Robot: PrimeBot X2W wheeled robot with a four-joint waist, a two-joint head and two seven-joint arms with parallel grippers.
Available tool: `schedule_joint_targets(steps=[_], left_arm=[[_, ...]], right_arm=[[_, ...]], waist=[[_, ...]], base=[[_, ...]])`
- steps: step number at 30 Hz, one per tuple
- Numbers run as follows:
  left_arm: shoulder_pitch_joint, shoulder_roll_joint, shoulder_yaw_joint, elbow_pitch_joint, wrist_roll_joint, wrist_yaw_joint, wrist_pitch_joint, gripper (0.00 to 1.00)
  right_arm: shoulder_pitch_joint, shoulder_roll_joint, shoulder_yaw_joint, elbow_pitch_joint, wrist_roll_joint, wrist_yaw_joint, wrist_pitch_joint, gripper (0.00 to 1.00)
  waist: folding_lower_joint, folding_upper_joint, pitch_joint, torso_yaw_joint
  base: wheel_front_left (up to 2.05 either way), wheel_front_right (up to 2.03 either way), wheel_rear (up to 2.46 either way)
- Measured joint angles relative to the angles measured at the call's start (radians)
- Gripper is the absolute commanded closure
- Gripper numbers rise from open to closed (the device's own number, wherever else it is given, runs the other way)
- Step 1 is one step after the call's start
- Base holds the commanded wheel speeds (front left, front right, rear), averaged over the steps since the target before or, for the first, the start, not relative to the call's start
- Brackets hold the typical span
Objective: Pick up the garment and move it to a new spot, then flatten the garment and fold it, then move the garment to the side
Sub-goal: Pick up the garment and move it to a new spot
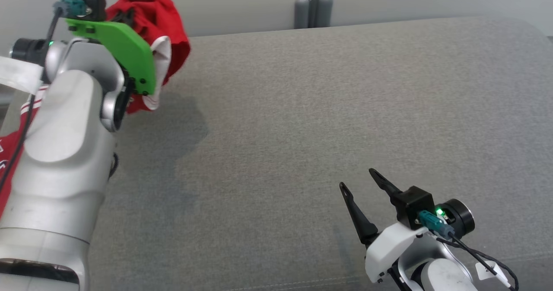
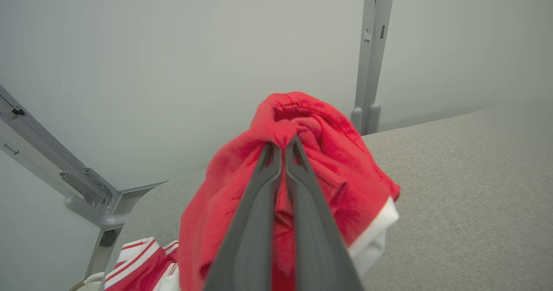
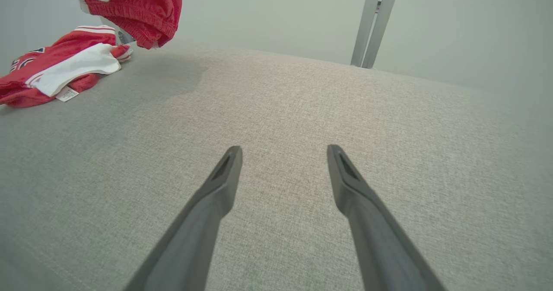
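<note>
A grey woven fabric surface (image 1: 324, 109) ran up to a pale wall (image 1: 242, 1), where a grey metal post (image 1: 313, 3) stood. Well left of the post, the left gripper (image 2: 283, 148) was clamped on the red garment with white trim (image 2: 332, 152), which hung off the surface. Beneath it lay a second red-and-white garment (image 3: 56, 66). On the near side of the post, the right gripper (image 1: 357, 177) hung with its jaws wide.

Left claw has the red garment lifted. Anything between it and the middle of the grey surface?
Nothing visible. The surface from the garment, held in the left claw, to the middle is bare. The right claw hovers open toward the robot's right, and a second garment lies off left.
</note>
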Motion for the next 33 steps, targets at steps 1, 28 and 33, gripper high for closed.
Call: schedule_joint_targets(steps=[1, 28, 33], left_arm=[[0.004, -0.014, -0.007, -0.011, 0.0, -0.001, 0.0, 1.0], [0.133, -0.13, -0.113, -0.046, -0.14, -0.028, -0.069, 1.0], [0.176, -0.07, -0.1, 0.059, -0.117, 0.022, -0.106, 0.77]], right_arm=[[0.001, 0.001, -0.001, 0.001, 0.0, 0.0, 0.0, 0.0], [-0.023, 0.003, -0.012, 0.014, 0.054, 0.0, -0.052, 0.0], [-0.026, 0.003, -0.009, 0.026, 0.062, 0.0, -0.056, 0.0]], waist=[[0.0, 0.0, -0.008, -0.013], [0.0, 0.0, 0.019, -0.32], [0.0, 0.0, 0.037, -0.316]], base=[[0.0, 0.0, 0.0], [0.0, 0.0, 0.0], [0.0, 0.0, 0.0]])
